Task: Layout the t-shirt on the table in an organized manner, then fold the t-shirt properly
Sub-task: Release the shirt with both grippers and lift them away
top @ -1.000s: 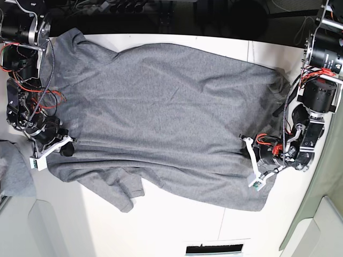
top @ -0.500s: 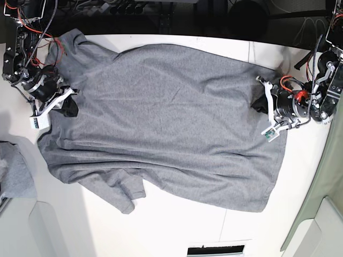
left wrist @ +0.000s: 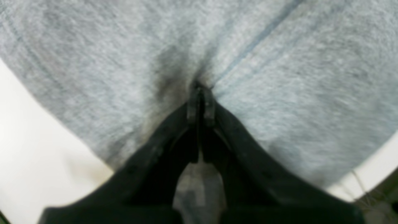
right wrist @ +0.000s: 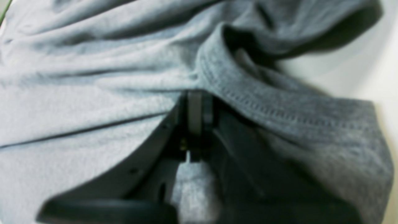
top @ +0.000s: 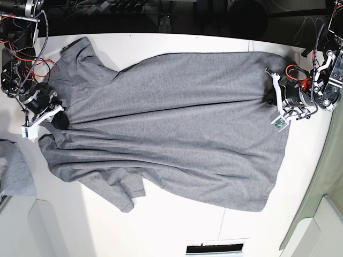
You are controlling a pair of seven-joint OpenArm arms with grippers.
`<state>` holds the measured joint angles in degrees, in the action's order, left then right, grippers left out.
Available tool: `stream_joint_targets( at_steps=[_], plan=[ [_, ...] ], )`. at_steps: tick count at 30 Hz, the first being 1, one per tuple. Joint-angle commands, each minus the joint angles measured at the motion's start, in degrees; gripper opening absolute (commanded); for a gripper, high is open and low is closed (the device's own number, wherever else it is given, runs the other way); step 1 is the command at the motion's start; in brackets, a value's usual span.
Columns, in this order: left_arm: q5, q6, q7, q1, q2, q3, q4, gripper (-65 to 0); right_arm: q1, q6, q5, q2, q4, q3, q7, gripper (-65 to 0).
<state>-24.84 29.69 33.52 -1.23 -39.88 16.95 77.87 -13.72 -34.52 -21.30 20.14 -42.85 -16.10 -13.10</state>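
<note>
T-shirt [top: 171, 123] spread on table [top: 177, 225], no readable print; left jaws and right jaws each clamped on fabric

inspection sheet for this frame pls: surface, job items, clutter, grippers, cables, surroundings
Surface: white table, bare along the near edge.
Job's things: grey t-shirt spread flat, stretched between both arms, with long creases along the pull line; one sleeve crumpled.
Clutter: second grey cloth at the base view's left edge.
Grippers: left gripper shut on the t-shirt at the hem end; right gripper shut on the t-shirt beside the stitched collar.
Cables: red wires exposed on the right arm; red wires on the left arm.
Surroundings: dark gear beyond the far edge.
</note>
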Motion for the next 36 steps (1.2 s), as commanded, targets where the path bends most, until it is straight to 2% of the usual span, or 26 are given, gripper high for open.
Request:
stream_joint_targets(
  at_steps=[1, 8, 10, 13, 16, 19, 25, 28, 33, 34, 36],
  plan=[
    [0.7, -0.79, -0.87, 1.46, -1.05, -0.63, 0.44, -61.5, -0.96, 3.23, 2.43, 0.98, 0.15, -0.11, -1.64, -65.0],
    [1.55, -0.85, 0.92, 6.12, 2.86, -0.63, 0.44, -61.5, -4.39, 3.21, 1.46, 0.96, -0.33, -0.11, -1.64, -65.0],
    [1.42, -2.19, 2.71, 7.17, 2.71, -0.68, 0.46, -61.5, -4.33, 3.13, 0.02, 0.98, -1.6, -0.13, -1.7, -65.0],
    [0.7, -2.23, 4.13, 7.72, 1.73, -2.12, 1.84, -61.5, -3.74, 1.66, -1.4, 0.98, -4.68, -0.85, -2.21, -65.0],
    [-4.2, -2.1, 4.46, 5.84, -0.52, -5.7, 5.14, -61.5, -1.09, 1.68, -2.54, 0.98, -10.93, -3.54, -4.72, -65.0],
    [-9.46, 0.57, 6.95, 1.68, -1.6, -11.45, 9.01, -61.5, 4.07, 1.75, -4.33, 0.96, -19.47, -8.02, -8.85, -65.0],
    [-23.19, 7.8, 10.82, -7.54, -1.53, -22.95, 11.54, -61.5, 14.8, 1.9, -13.79, 1.05, -31.8, -18.01, -18.1, -65.0],
    [-27.45, 10.31, 13.55, -12.74, -0.17, -28.76, 12.37, -60.7, 19.78, 1.88, -17.11, 1.49, -33.33, -22.32, -21.66, -58.7],
    [-30.77, 10.31, 14.93, -19.87, 3.23, -34.23, 12.46, -38.3, 26.84, 1.7, -17.73, 1.86, -33.27, -23.12, -21.86, -37.4],
    [-30.91, 10.31, 14.93, -20.7, 3.82, -34.73, 12.46, -36.2, 27.56, 1.7, -17.68, 1.84, -33.27, -22.73, -21.84, -33.3],
    [-30.67, 10.31, 14.64, -21.88, 5.31, -35.91, 12.46, -35.9, 28.57, 1.7, -17.49, 1.7, -33.14, -22.03, -21.66, -28.4]
  ],
)
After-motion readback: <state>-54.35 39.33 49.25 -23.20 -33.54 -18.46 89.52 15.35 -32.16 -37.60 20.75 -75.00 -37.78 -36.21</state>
